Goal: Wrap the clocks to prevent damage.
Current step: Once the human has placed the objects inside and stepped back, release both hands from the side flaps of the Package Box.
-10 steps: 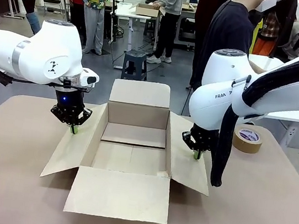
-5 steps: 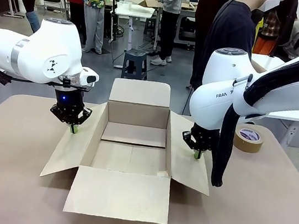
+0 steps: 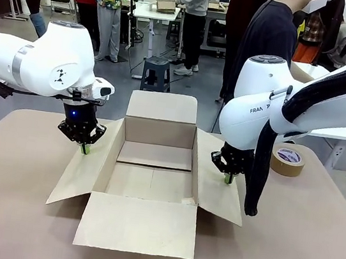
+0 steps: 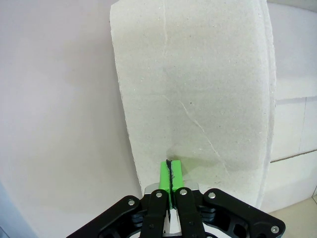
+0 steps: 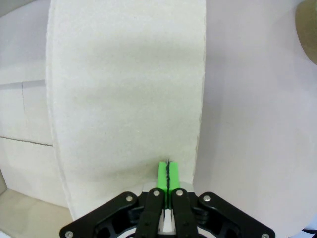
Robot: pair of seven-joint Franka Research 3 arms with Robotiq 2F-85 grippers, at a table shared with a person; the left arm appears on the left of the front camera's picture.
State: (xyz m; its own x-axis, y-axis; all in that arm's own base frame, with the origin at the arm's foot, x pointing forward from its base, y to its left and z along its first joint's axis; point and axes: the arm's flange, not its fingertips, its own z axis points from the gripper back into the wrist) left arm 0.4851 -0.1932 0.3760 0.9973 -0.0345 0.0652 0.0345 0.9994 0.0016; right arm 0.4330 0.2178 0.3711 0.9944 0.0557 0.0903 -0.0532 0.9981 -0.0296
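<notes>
So, the box (image 3: 159, 134) sits open in the middle of the table (image 3: 9, 196), flaps splayed out and its floor bare cardboard. The left gripper (image 3: 84, 149) is pinched fully together, holding nothing, with its tips planted on the left flap (image 3: 82, 178). The right gripper (image 3: 228, 178) is the same deal on the right flap (image 3: 221, 197). In the left wrist view the green pads (image 4: 164, 176) meet with just a dark seam between them, right against the cardboard.

Looks like the step is pinning the side flaps down so the box is open and steady for packing. To do it well, the arms want light, even pressure on both sides, straight down. If one side pushes harder, the box probably skids or twists toward the other. With too much force a flap could crease, or the tips could slip off down the slope. Each tip sits nearer its flap's outer edge than the fold, which seems sensible for leverage.

The tape (image 3: 286, 160) lies on the table beyond the right arm, well apart from the box, and a person (image 3: 262, 45) stands at the far side.
</notes>
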